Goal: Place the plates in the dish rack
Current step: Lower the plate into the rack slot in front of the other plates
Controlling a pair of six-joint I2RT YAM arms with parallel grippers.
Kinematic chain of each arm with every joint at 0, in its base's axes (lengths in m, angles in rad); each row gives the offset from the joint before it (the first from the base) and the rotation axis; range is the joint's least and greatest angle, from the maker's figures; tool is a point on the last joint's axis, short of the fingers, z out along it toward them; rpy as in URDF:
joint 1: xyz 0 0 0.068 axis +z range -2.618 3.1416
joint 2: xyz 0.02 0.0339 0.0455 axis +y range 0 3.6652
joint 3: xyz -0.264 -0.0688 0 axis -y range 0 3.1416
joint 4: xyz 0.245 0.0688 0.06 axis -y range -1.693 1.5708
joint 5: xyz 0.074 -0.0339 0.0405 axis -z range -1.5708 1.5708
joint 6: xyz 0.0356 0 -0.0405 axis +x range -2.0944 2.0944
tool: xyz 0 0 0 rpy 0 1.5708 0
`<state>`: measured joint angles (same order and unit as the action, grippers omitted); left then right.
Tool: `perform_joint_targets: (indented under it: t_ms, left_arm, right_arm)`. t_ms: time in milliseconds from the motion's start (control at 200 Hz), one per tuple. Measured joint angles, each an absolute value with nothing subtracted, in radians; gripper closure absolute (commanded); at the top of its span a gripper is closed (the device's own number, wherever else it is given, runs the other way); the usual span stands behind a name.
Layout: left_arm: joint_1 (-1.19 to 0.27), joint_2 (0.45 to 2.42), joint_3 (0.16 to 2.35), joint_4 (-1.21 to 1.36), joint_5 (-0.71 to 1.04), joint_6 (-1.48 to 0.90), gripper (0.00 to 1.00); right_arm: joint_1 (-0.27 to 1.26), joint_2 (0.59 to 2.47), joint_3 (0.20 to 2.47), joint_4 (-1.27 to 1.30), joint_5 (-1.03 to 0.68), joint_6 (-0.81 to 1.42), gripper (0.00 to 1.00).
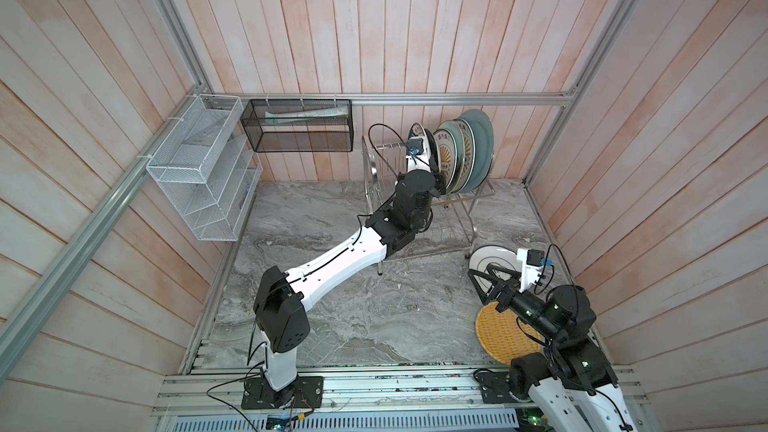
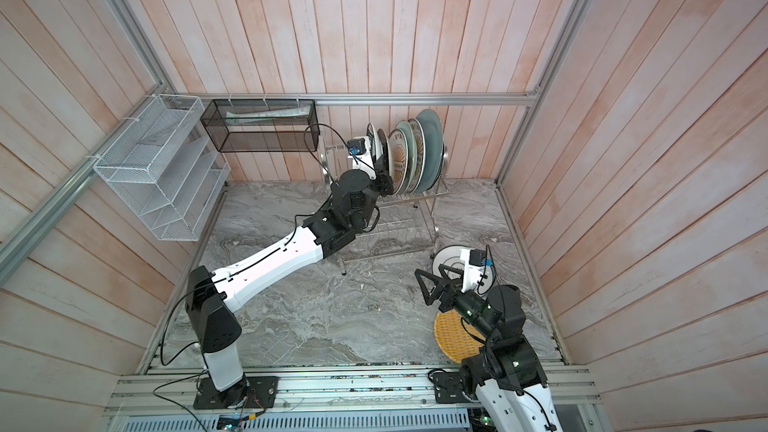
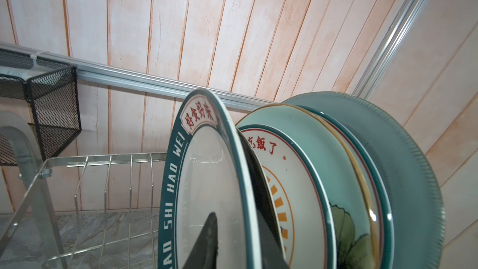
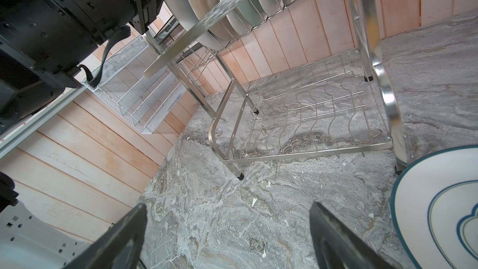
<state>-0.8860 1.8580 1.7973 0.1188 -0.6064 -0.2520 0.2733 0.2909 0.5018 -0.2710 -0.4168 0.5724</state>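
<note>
Plates (image 1: pixel 478 151) stand upright in the dish rack (image 1: pixel 451 228); left arm (image 1: pixel 332 261) crosses its front.

Rack (image 3: pixel 111 158) slots left of the plates (image 1: pixel 461 155) stand free. The left arm (image 1: pixel 336 259) crosses its front; mid tabletop (image 1: pixel 332 317) lies open.

Grey marble tabletop (image 1: pixel 332 317) under dish rack (image 1: pixel 451 230), white plate (image 1: pixel 492 257), yellow woven plate (image 1: pixel 503 338).
</note>
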Motion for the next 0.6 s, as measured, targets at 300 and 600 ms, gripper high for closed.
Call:
perform_joint_targets:
  t_ms: [300,600]
  left_arm:
    - [-0.886,1.859,1.797,0.119,-0.599,-0.265,0.58]
    - [-0.891,1.843,1.797,0.108,-0.593,-0.265,0.55]
  right_arm:
    - [0.273,0.277,0.502,-0.293,-0.407,0.572,0.02]
    - [0.273,0.277,0.502,-0.298,-0.380,0.574,0.02]
